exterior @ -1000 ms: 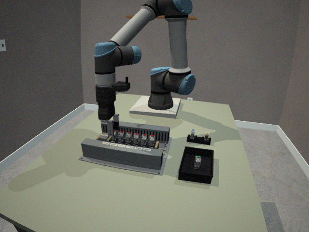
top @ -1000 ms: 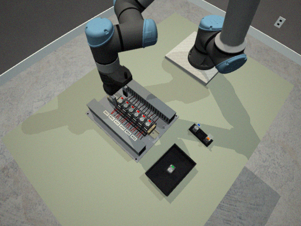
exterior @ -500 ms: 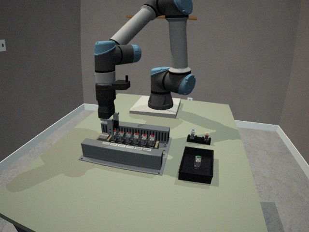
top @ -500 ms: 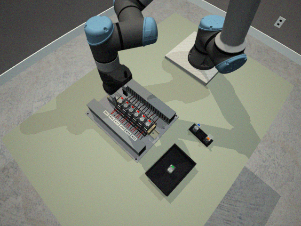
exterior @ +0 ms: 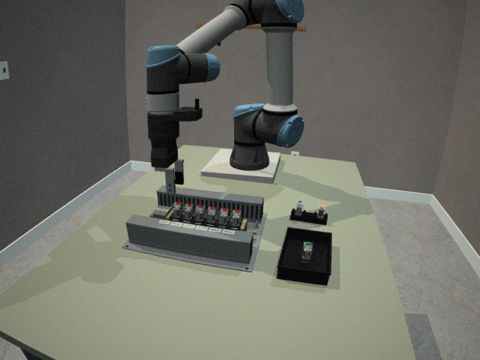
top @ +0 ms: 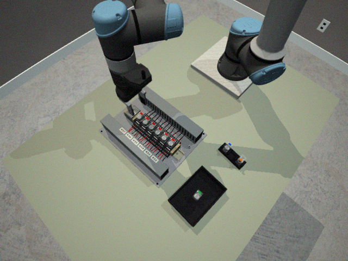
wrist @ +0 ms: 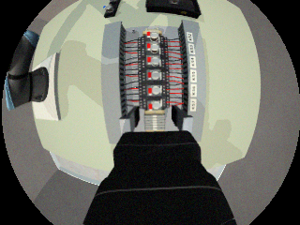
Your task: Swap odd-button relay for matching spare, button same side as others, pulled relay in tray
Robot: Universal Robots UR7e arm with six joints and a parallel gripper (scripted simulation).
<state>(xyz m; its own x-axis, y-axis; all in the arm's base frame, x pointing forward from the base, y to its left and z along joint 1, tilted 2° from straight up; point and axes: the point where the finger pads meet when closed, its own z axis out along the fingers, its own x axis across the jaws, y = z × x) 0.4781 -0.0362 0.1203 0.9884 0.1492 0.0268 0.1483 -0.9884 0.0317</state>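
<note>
claw (exterior: 173, 178) spread wide, empty, above the near end of the six red-button relay row (top: 154, 130); retreat straight up, don't nudge anything

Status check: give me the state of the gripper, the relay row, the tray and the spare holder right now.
Gripper: open, empty, above the row's end.
Relay row: six relays seated, all red buttons.
Tray: holds the green-button relay.
Spare holder: blue-button relay and orange-button relay standing in it.
</note>
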